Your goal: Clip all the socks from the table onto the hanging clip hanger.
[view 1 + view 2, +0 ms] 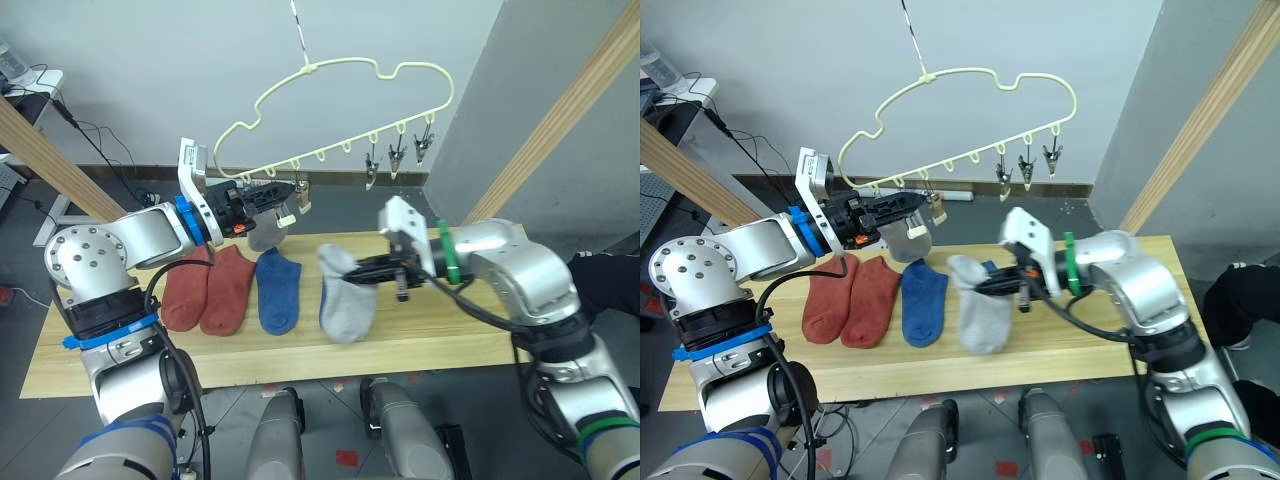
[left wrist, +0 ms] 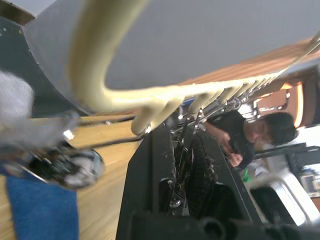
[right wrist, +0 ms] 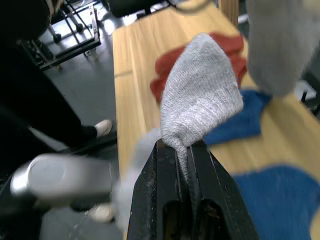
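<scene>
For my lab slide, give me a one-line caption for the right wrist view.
Right gripper pinching a light grey knit sock above the pale wooden table.

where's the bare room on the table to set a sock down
Bare wood at both ends of the table: left of the rust-red socks, and right of the grey sock under the right gripper. The middle is crowded, with the blue socks between them.

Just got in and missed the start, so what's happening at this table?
The robot is clipping socks onto the clip hanger. Its right gripper pinches a grey sock lifted off the table. Its left gripper is up at an empty clip, and another grey sock hangs beside it. Two red socks and two blue socks lie waiting.
</scene>
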Robot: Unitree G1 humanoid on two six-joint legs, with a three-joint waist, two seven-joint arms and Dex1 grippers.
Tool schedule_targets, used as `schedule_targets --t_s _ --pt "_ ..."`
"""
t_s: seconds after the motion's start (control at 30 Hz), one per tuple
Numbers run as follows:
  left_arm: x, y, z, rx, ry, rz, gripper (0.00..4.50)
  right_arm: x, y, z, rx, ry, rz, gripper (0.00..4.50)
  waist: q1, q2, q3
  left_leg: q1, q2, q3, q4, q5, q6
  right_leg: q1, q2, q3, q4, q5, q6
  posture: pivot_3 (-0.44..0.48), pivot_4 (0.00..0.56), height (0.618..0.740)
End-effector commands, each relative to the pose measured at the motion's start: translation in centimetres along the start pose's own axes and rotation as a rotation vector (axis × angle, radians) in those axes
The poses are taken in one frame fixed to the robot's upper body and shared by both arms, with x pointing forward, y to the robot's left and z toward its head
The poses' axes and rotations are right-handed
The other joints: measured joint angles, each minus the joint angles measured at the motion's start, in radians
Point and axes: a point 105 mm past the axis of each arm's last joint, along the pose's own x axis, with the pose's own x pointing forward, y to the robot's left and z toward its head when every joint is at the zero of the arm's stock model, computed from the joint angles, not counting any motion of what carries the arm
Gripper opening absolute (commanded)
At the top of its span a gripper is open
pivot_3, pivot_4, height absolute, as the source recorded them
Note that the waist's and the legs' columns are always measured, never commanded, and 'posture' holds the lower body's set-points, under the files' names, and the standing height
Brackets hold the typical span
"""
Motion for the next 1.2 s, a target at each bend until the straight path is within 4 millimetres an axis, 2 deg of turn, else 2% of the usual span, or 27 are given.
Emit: schedule_targets --t_s 0.03,0.23,1.2 --pt "-0.1 0.2 -0.8 -0.035 0.04 0.003 0.23 0.7 -1.0 0.8 -0.036 -0.017 -0.034 0.01 0.004 0.0 0.0 0.0 0.0 0.0 0.0 0.0 0.0 0.0 0.0 0.0 -0.001 0.0 0.0 -0.034 0.324 0.74" --pt "-0.1 -0.1 -1.0 -0.035 0.053 -0.005 0.23 1.7 -2.2 1.7 -0.045 -0.05 -0.049 0.01 0.004 0.0 0.0 -0.001 -0.001 0.0 -0.001 0.0 0.0 0.0 -0.002 0.0 -0.001 0.0 0.0 -0.031 0.327 0.74" --pt "-0.5 -0.4 -1.3 0.041 0.05 -0.004 0.23 1.2 -3.5 3.6 0.035 -0.127 -0.072 0.01 0.004 0.0 0.0 -0.001 0.0 0.0 -0.002 -0.001 -0.001 -0.001 -0.002 -0.001 -0.002 0.0 0.0 -0.031 0.337 0.74"
